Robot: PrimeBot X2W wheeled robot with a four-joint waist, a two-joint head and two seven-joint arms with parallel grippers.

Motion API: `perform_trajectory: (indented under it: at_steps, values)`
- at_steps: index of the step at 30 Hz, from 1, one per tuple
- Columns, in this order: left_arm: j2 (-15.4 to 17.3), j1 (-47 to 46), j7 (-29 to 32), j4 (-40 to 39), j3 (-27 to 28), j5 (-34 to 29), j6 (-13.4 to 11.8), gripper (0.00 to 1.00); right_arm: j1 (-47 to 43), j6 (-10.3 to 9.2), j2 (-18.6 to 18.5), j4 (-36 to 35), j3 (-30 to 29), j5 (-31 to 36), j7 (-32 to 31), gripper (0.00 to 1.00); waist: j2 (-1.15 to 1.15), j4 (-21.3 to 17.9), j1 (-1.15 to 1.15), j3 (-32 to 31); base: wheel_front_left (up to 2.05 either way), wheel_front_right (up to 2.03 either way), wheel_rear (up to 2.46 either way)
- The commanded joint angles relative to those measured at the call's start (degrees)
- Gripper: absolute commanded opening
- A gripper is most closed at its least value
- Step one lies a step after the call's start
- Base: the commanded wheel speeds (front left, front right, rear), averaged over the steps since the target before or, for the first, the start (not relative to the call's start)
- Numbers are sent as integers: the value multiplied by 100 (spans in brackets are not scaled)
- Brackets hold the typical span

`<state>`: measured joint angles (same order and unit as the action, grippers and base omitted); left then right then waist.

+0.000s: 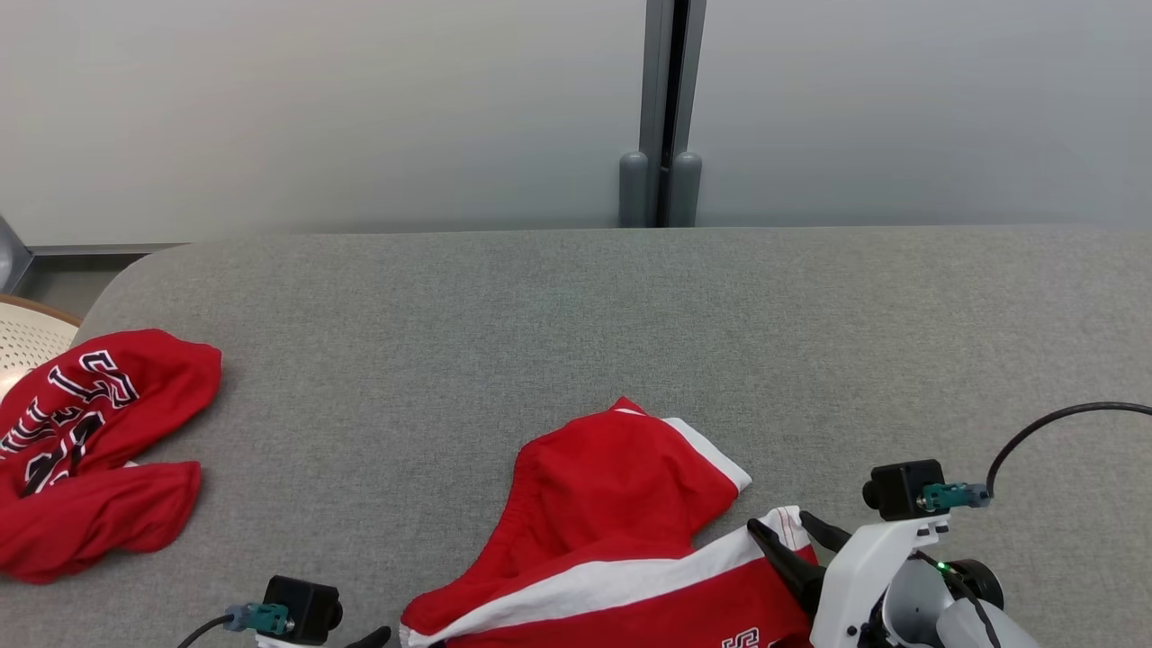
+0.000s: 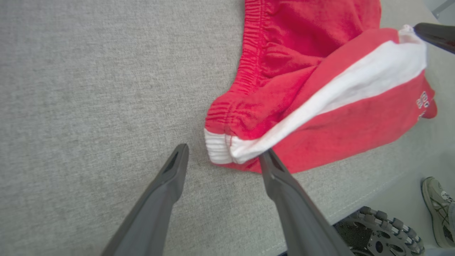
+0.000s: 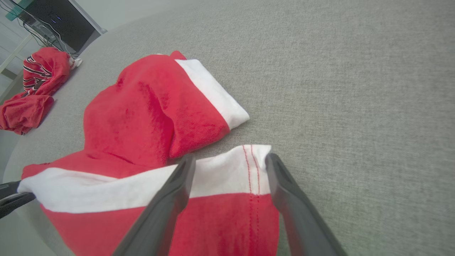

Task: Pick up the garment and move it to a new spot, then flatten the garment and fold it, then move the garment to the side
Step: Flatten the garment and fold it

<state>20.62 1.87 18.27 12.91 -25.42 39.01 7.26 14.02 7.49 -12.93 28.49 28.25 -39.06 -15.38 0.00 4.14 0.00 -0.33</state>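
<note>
Both wide open, nothing held: left fingers flank the waistband corner of the red shorts, right fingers sit over their white-striped hem. Shorts lie crumpled at the near edge of the table, right of centre. Another red garment lies at the left edge.

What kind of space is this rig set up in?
Probably an office or lab test area, not a home. A grey fabric-covered table stands against pale partition panels joined by a metal post. A dark equipment cabinet stands off to one side, and red shorts lie on the table.
</note>
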Motion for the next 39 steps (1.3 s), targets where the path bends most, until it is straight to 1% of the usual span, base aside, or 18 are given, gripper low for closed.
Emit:
perform_trajectory:
  at_steps: [1,4,11,12,13,14,16,17,20,25,29,31,35,36,39]
  values:
    - [49,-90,-35,10,-27,29,32,100,49,0,-12,7,4,-31,-8,100,0,-4,0,12,0,0,0]
    - [145,-202,-175,84,-154,118,35,100,94,0,-23,63,62,-71,31,100,0,-9,0,36,0,0,0]
    - [256,-436,-405,235,-560,437,36,100,173,-1,-41,221,170,-187,91,100,0,8,0,88,0,0,0]
    - [272,-476,-432,263,-611,488,37,97,190,0,-37,241,193,-200,107,98,0,8,0,96,0,0,0]
    - [286,-518,-479,292,-660,528,37,88,212,0,-36,261,220,-226,130,92,0,7,0,102,0,0,0]
    - [305,-550,-516,320,-707,560,37,69,236,-1,-33,280,248,-241,149,64,0,6,0,108,0,0,0]
    - [339,-604,-603,391,-791,618,37,24,260,-1,-27,313,304,-301,175,23,0,1,0,112,0,0,0]
    - [354,-632,-658,411,-824,650,31,0,263,0,-23,310,333,-320,204,0,0,-2,0,110,0,0,0]
    - [411,-667,-765,486,-931,766,24,0,285,-1,-35,303,419,-419,323,0,0,-17,0,84,0,0,0]
    - [539,-608,-990,374,-993,963,24,0,259,-1,-90,181,541,-632,608,0,0,-49,0,-4,0,0,0]
    - [658,-619,-1118,148,-968,1002,25,0,217,0,-141,-193,622,-955,972,0,0,-92,0,-65,0,0,0]
    - [712,-678,-1165,-11,-907,1014,17,0,210,-1,-254,-403,648,-1090,1188,0,0,-125,0,-94,0,0,0]
    - [824,-908,-1080,-367,-784,972,-99,0,323,0,-418,-822,694,-1372,1601,0,0,-222,0,-105,0,0,0]
    - [824,-908,-1080,-367,-784,972,-99,0,323,0,-418,-822,694,-1372,1601,0,0,-222,0,-105,0,0,0]
    - [939,-1280,-898,-515,-706,901,-155,0,502,0,-579,-1046,715,-1549,1823,0,0,-303,0,-49,0,0,0]
